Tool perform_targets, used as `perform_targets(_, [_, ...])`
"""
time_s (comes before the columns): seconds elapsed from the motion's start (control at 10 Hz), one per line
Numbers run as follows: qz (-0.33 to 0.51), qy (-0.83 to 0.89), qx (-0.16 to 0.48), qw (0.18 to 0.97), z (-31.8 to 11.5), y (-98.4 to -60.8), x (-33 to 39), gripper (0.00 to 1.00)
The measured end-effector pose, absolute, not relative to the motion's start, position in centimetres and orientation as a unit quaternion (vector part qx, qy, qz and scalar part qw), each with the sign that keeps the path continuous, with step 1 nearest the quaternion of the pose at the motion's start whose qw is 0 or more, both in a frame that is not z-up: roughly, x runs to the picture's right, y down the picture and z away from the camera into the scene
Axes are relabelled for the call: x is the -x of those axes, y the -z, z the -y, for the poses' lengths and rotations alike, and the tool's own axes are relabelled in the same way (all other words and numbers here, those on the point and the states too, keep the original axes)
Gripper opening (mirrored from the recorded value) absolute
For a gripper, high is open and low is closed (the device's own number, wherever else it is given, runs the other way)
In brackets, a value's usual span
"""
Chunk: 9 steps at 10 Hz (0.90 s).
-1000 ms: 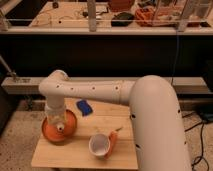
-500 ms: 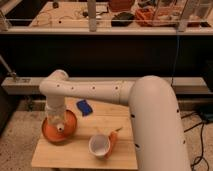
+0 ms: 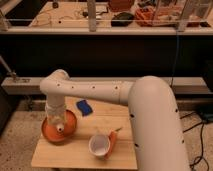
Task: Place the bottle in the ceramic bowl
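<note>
At the left end of the light wooden counter (image 3: 75, 156) sat the wide, shallow orange-terracotta ceramic bowl (image 3: 45, 131), and the gripper (image 3: 56, 119) hung straight down over it from the bent white arm (image 3: 90, 91). Below the gripper we saw the small pale whitish bottle with a round white cap (image 3: 60, 128), inside the bowl's rim and near its middle. Over the last second we noticed almost no change here: the arm had stayed over the bowl and the bottle had kept its place, perhaps sitting a touch lower. We could not tell whether the jaws were open or closed on the bottle, since the wrist hid them. We judged that the bottle had reached the bowl and that the step in hand was letting go, so the task looked nearly finished. Just right of the bowl lay a small blue object (image 3: 84, 106), apart from the rim. Further right and nearer to us stood a white cup (image 3: 101, 146), well clear of the bowl. The thick upper part of the arm filled the right side.
</note>
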State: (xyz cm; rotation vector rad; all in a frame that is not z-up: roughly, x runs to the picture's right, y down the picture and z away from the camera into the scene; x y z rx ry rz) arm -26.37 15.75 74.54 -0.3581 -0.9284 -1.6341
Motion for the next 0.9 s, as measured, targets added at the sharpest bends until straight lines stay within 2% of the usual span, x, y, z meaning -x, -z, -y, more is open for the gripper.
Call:
perform_targets(0.4, [0.405,0.694,0.158,0.574,-15.71,-74.62,26.32,0.13])
perform_targets(0.6, [0.407,0.693,0.159,0.574,-15.71,-74.60,26.31,0.18])
perform_targets(0.9, [0.411,0.691,0.161,0.573,-15.65,-74.62,26.32,0.18])
